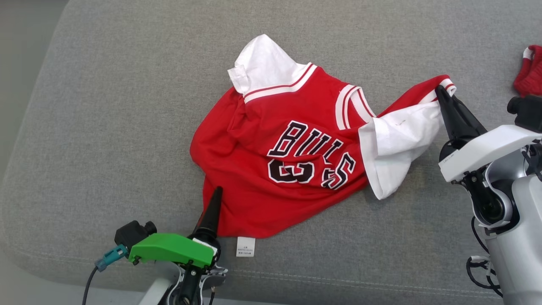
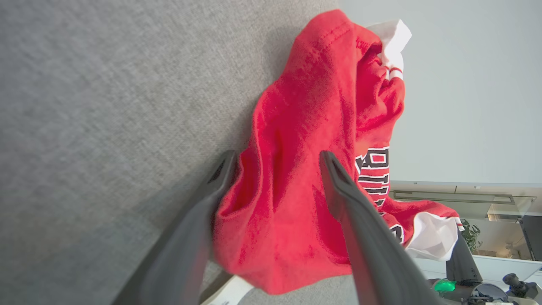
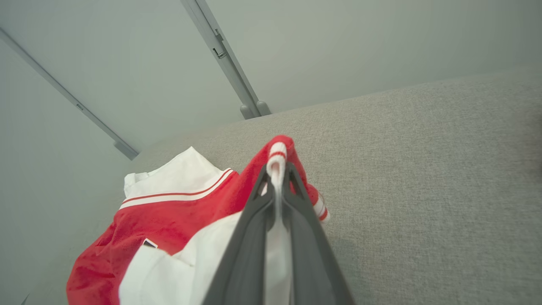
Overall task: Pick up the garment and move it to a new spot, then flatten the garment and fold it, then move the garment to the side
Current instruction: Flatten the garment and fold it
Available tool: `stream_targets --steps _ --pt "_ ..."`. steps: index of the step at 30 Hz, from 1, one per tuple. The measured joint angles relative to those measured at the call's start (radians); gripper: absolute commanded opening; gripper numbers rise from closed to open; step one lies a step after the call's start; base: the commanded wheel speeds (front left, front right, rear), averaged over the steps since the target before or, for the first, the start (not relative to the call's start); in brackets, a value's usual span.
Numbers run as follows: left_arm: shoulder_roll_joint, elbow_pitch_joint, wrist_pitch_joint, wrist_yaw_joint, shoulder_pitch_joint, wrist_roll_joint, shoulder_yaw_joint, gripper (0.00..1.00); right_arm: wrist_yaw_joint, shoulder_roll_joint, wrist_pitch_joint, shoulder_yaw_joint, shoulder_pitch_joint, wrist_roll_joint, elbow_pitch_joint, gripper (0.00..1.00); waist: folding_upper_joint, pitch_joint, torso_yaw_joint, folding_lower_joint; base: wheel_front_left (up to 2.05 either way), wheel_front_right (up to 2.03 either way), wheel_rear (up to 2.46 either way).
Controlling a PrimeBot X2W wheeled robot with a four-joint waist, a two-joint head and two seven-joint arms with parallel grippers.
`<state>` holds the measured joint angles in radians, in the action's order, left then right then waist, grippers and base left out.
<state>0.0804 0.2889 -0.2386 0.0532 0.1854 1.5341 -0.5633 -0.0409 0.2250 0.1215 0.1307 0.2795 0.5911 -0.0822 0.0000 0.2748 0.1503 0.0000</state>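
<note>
Grey cushion (image 1: 106,127) bare all around crumpled garment (image 1: 254,186), except for another red and white item at the right edge.

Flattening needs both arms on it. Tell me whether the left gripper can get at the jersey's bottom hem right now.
Probably yes: the left gripper is open and straddles the hem corner of the jersey, with nothing blocking it.

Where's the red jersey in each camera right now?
Head view: red jersey centre, on grey cushion.
Left wrist view: jersey centre, between open left gripper fingers.
Right wrist view: jersey lower left, trim pinched in right gripper.
Shared landmark: white sleeve beside right gripper.
</note>
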Motion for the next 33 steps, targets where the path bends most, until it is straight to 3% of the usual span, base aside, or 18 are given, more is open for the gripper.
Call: stream_targets --steps 13,25,33 --pt "-0.002 0.000 0.009 0.008 0.000 -0.007 -0.023 1.00 0.000 0.002 -0.007 -0.016 -0.004 0.002 -0.001 0.00 0.0000 0.004 -0.018 0.0000 0.00 0.00 0.00" --pt "0.060 -0.025 0.036 0.008 -0.048 -0.052 -0.058 1.00 0.009 0.003 -0.016 -0.029 -0.026 0.012 -0.007 0.00 0.0000 -0.008 -0.001 0.0000 0.00 0.00 0.00" --pt "0.061 -0.048 0.044 0.008 -0.063 -0.051 -0.058 0.99 0.009 -0.002 -0.021 -0.026 -0.027 0.017 -0.011 0.00 0.0000 -0.013 0.013 0.0000 0.00 0.00 0.00"
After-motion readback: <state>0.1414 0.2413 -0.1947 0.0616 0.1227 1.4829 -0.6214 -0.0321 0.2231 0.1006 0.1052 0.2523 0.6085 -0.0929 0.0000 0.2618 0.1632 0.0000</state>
